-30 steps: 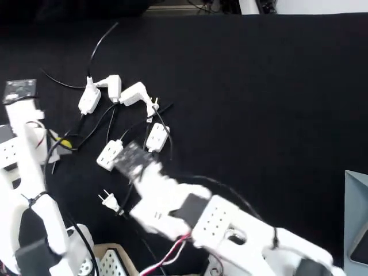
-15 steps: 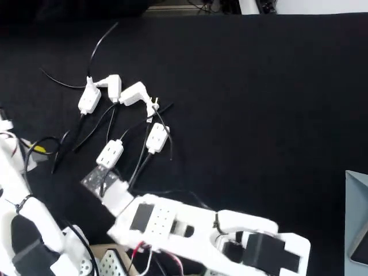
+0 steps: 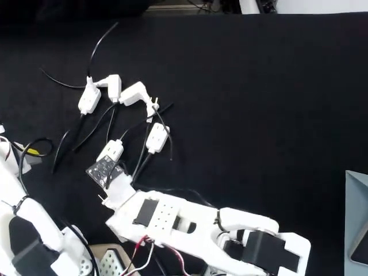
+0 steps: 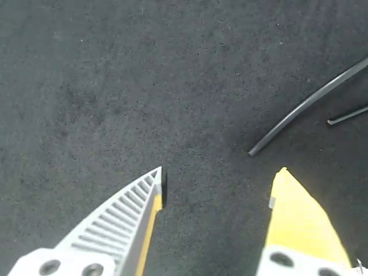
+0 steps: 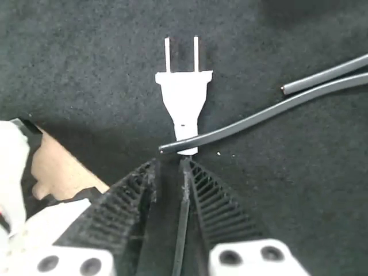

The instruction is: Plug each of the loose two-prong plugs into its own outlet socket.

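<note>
A loose white two-prong plug [image 5: 184, 95] lies flat on the black mat, prongs pointing away from my right gripper [image 5: 171, 164]. The jaws stand open by only a narrow gap just behind the plug's tail, and its black cord [image 5: 179, 230] runs in that gap. From above, the plug's prongs [image 3: 103, 199] peek out beside the right arm's wrist [image 3: 123, 190]. White outlet sockets [image 3: 157, 137] [image 3: 111, 150] [image 3: 89, 99] lie farther back among black cords. My left gripper [image 4: 218, 178] is open over bare mat at the table's left edge.
Another white plug [image 3: 137, 93] lies with its prongs bare by the rear sockets. A second black cord [image 5: 259, 123] crosses the loose plug's tail. A cut cable end [image 4: 299, 109] lies near the left gripper. A grey bin [image 3: 356, 218] sits at the right edge.
The right arm swung down and left, then brought its wrist in behind the loose plug. The left arm drew back toward the left edge.
</note>
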You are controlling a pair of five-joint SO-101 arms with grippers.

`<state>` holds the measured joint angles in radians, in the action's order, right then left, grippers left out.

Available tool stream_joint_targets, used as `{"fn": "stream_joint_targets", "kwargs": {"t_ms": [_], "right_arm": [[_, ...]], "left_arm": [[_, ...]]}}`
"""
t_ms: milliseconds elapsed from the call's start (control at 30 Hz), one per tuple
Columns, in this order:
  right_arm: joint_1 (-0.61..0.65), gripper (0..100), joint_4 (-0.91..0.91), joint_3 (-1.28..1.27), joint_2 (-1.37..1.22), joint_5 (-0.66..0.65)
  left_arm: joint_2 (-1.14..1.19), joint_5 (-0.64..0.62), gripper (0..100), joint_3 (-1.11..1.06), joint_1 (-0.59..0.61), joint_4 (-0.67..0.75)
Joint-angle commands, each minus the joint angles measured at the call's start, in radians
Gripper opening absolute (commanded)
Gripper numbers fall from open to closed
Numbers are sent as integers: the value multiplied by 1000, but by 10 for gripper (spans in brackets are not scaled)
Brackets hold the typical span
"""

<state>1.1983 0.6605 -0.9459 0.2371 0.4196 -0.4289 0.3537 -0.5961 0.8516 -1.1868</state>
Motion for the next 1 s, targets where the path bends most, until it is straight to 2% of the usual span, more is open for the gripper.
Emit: {"fn": "stream_joint_targets", "kwargs": {"t_ms": [0, 433, 733, 967], "right_arm": [[-18, 68, -12, 10, 1, 12], [-25, 69, -11, 22, -24, -71], [-77, 68, 173, 255, -251, -68], [-77, 55, 218, 318, -308, -72]], "left_arm": [[-25, -3, 299, 28, 5, 8], [-25, -3, 299, 21, -2, 6], [-26, -3, 299, 19, 2, 5], [-31, -3, 299, 19, 4, 5]]}}
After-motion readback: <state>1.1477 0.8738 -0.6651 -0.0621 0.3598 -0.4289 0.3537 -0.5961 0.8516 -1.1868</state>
